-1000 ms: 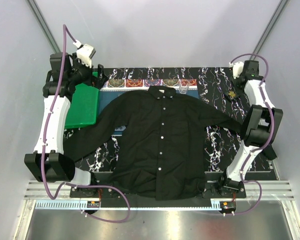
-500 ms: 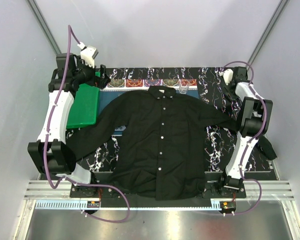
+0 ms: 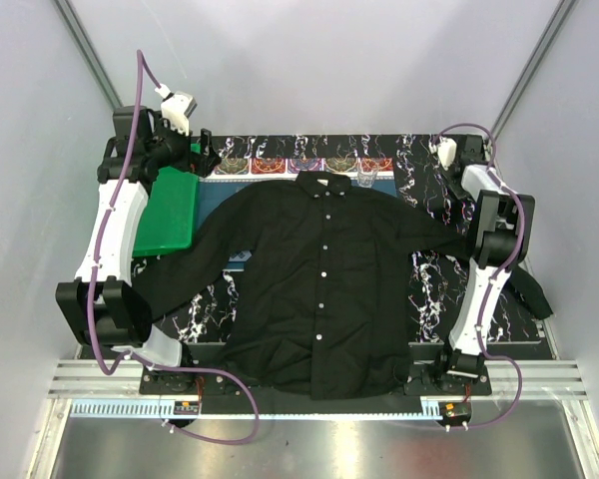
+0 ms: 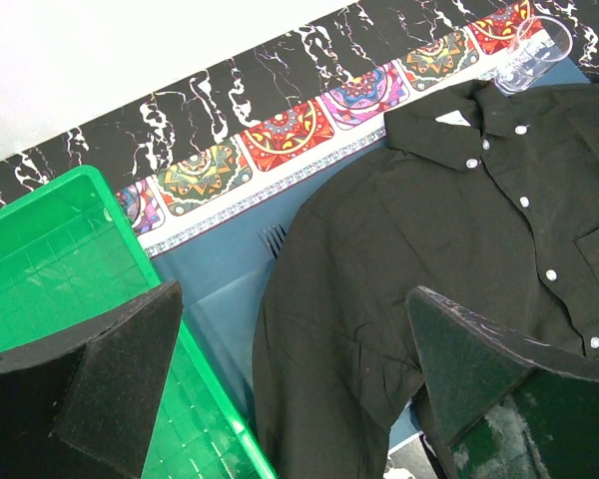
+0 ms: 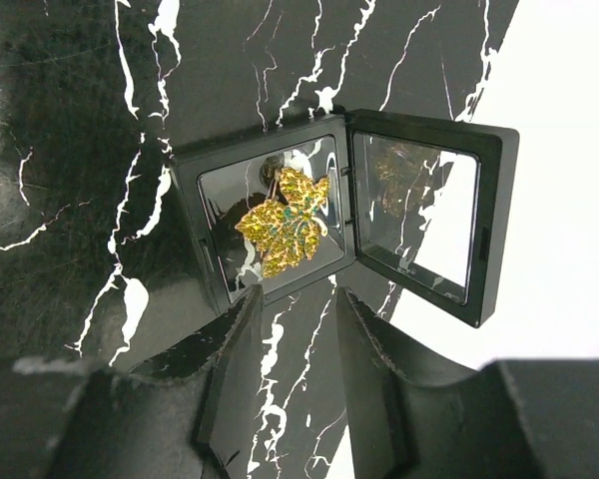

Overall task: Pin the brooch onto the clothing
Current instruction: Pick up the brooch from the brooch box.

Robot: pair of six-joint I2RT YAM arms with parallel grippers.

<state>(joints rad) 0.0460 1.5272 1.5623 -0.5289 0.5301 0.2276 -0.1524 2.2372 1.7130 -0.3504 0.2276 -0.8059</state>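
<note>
The brooch [image 5: 283,222], a golden leaf, lies in an open black case [image 5: 212,210] with its clear lid [image 5: 426,215] swung aside, on the marbled table. My right gripper [image 5: 299,299] hovers just short of the case. It is open, with a narrow gap and nothing between its fingers. The clothing [image 3: 319,279], a black button-up shirt, is spread flat in the middle of the table. My left gripper [image 4: 295,294] hangs wide open above the shirt's shoulder [image 4: 379,299] at the back left, holding nothing.
A green tray [image 3: 170,210] lies at the left under my left arm. A clear glass [image 3: 366,179] stands to the right of the collar. A blue patterned placemat [image 4: 220,269] lies under the shirt's upper part. The table edge is close beyond the case.
My right arm has swung its wrist to the left and slightly to the front, over the spot where the case lay. The left arm shifted slightly at first, then stayed still.
</note>
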